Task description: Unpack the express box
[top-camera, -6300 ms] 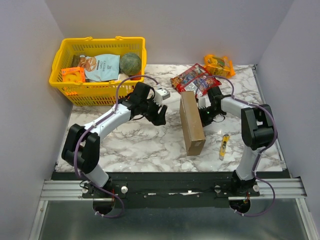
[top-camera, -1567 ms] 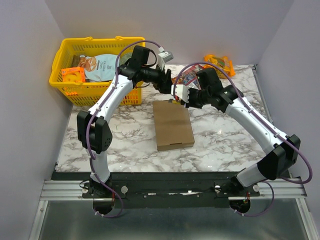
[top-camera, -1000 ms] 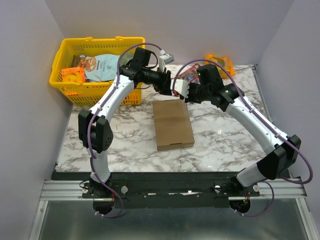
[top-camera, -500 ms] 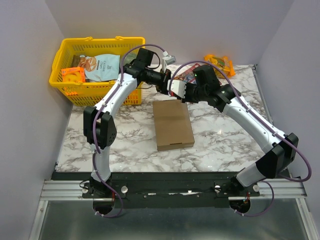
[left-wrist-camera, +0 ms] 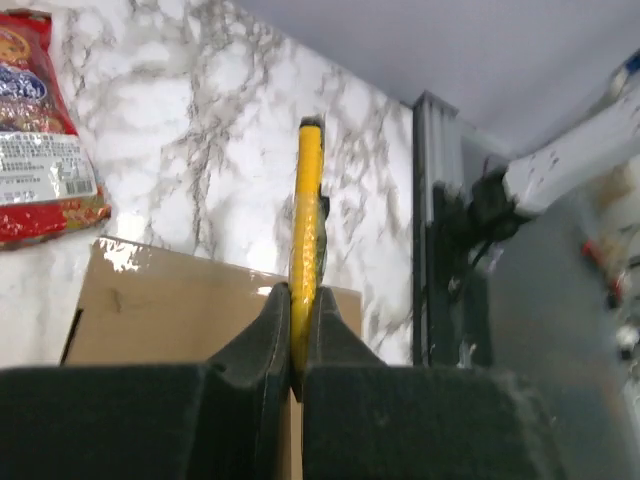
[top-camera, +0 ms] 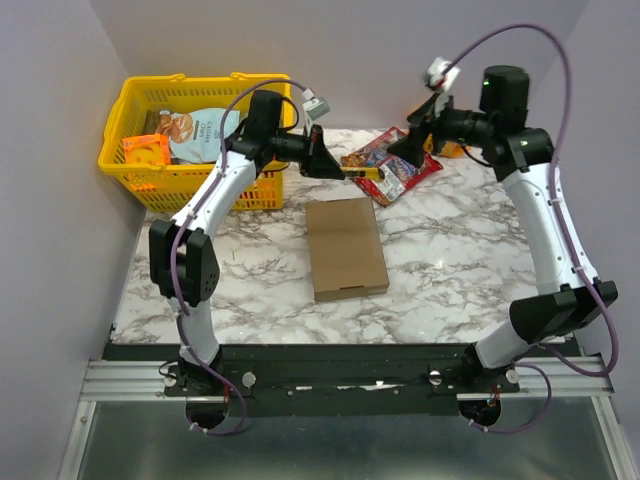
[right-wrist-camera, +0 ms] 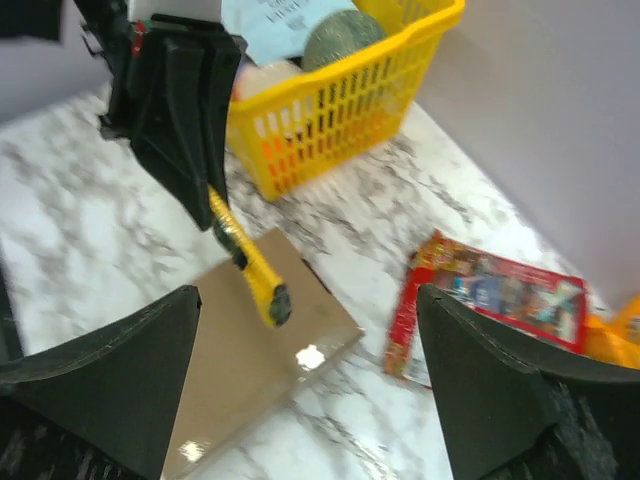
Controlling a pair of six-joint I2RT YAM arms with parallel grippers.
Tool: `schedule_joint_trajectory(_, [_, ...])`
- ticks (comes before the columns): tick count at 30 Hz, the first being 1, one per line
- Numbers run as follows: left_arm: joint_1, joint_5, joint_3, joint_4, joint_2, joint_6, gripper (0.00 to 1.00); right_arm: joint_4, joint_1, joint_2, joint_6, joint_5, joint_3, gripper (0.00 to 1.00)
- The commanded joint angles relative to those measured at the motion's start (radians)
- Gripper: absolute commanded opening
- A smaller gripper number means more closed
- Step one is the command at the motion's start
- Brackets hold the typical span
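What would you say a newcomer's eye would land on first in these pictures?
Most likely the yellow box cutter, pinched in the left fingers and held in the air above the far end of the closed cardboard box at the middle of the table. Next come the bright yellow basket at the far left and the right fingers, spread wide and raised at the far right, holding nothing.

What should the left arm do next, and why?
Probably hold the knife up for the right pincer to take, then let go of it. The left pincer is shut on the knife just above the box's far end, the box lies closed, and the right pincer is open, raised clear.
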Motion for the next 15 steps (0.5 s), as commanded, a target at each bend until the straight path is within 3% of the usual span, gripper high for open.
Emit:
schedule_joint_trajectory(1, [0.051,0.032,-0.325,1.213,-0.133,-0.826,0.00,0.096,-0.078,0.045,0.363,-0.453,-0.072,0.95])
schedule_joint_trajectory(2, [0.045,0.035,-0.293,1.206,-0.120,-0.897,0.00,0.096,-0.078,0.046,0.363,-0.502,-0.075,0.94])
schedule_joint_trajectory(4, [0.039,0.040,-0.290,1.222,-0.113,-0.884,0.00,0.131,-0.075,0.046,0.407,-0.539,-0.092,0.90])
schedule_joint_trajectory(12, [-0.009,0.067,-0.241,1.241,-0.090,-0.881,0.00,0.172,-0.067,0.072,0.419,-0.515,-0.063,0.87])
schedule_joint_trajectory(15, [-0.018,0.070,-0.236,1.241,-0.078,-0.879,0.00,0.232,-0.051,0.095,0.479,-0.549,-0.054,0.78])
